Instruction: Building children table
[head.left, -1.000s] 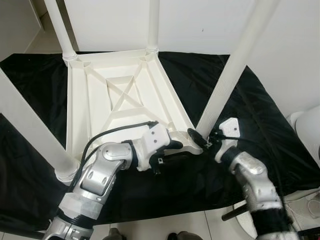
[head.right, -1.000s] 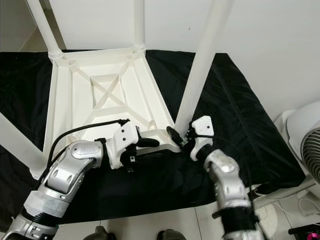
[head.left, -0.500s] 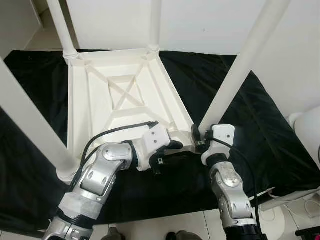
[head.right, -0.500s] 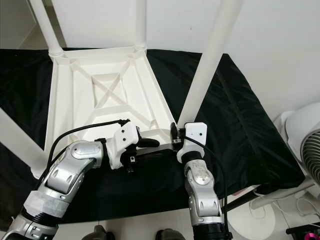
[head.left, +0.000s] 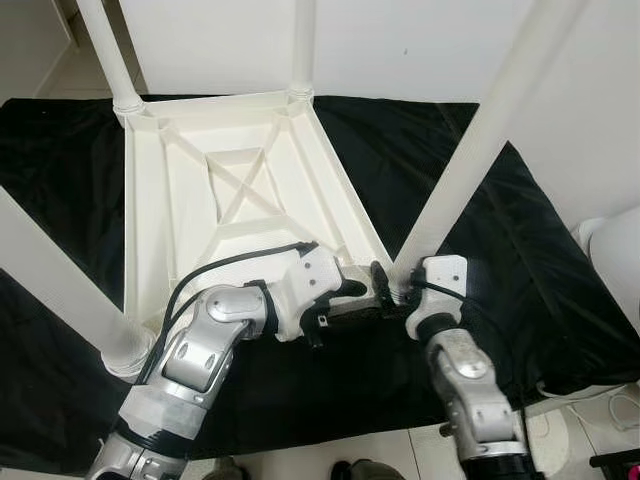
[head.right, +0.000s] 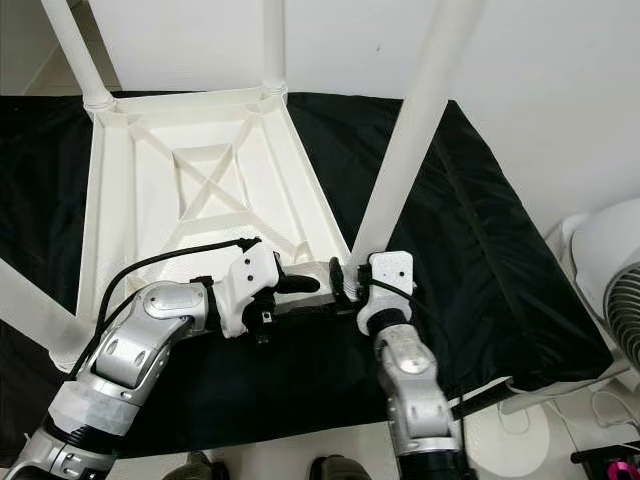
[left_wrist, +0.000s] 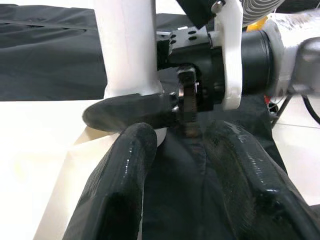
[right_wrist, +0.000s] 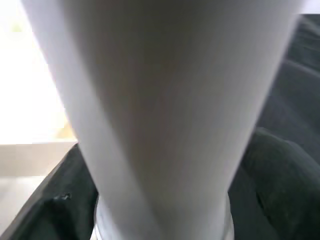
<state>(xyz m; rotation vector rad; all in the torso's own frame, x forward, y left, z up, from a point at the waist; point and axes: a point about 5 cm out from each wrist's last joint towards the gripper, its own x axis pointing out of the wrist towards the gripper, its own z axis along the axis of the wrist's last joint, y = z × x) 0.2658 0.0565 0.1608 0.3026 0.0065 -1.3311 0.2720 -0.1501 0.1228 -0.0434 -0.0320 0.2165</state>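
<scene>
upturned white table (head.left: 230, 190) on black cloth (head.left: 520, 250), right end effector (head.left: 385, 290) clamping table leg (head.left: 470, 160), left end effector (head.left: 345, 300) open

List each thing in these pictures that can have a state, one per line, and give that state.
Table top: upside down on the cloth, ribbed underside up.
Four legs: standing upright in the corner sockets.
Near-right leg: upright, base held between the right gripper's fingers.
Right gripper: shut on the leg's base.
Left gripper: open, at the table's near edge.
Black cloth: spread out, wrinkled.
</scene>
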